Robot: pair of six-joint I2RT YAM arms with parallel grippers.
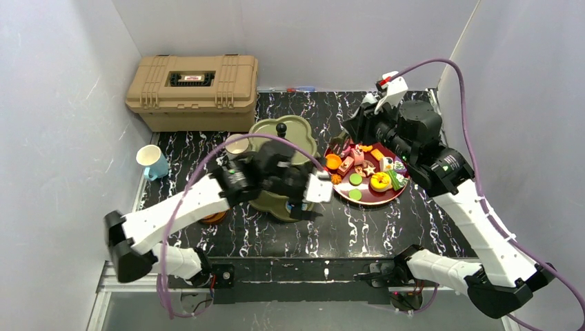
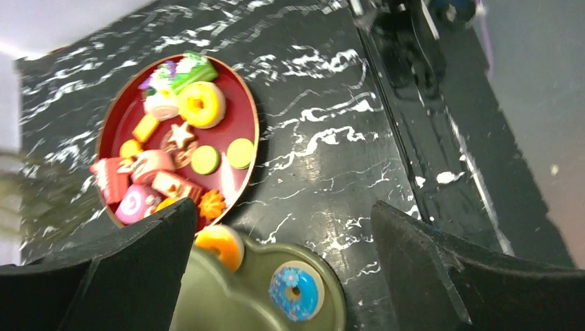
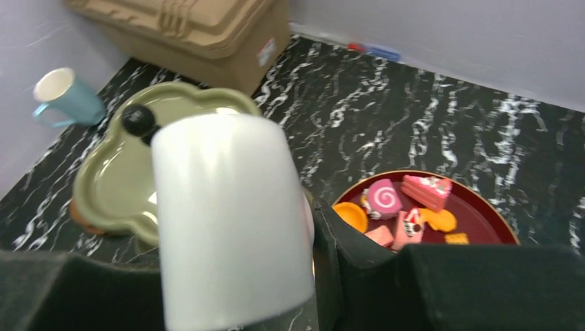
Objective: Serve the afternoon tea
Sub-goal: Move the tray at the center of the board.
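- White walls enclosed a black, white-veined surface point(image 1: 372, 231), with a tan toolbox point(image 1: 193, 86) at its far left corner.
- Near the middle stood the olive-green stand point(image 1: 262, 129), upright, with its black knob point(image 1: 281, 129) on top.
- Just right of the stand, not touching it, lay a dark-red plate point(image 1: 378, 198). It was crowded with toy pastries point(image 1: 359, 172), among them a yellow doughnut point(image 2: 201, 105), a star biscuit point(image 2: 181, 134) and two green discs point(image 2: 205, 160).
- On the right lobe of one of the stand's lower tiers sat a blue doughnut point(image 2: 295, 292) and an orange doughnut point(image 2: 221, 246). The orange one was at the rim nearest the plate.
- The left end effector point(image 2: 283, 231) hung over that lobe, its fingers spread wide.
- The right end effector point(image 3: 231, 276) was at the gap between stand and plate, far of the left one, pinching the white handle of a slotted spatula. In the right wrist view both dark fingers lay against the handle's sides.
- A white-and-blue cup point(image 1: 152, 162) stood alone at the left edge of the surface, near the left wall and well apart from the stand.
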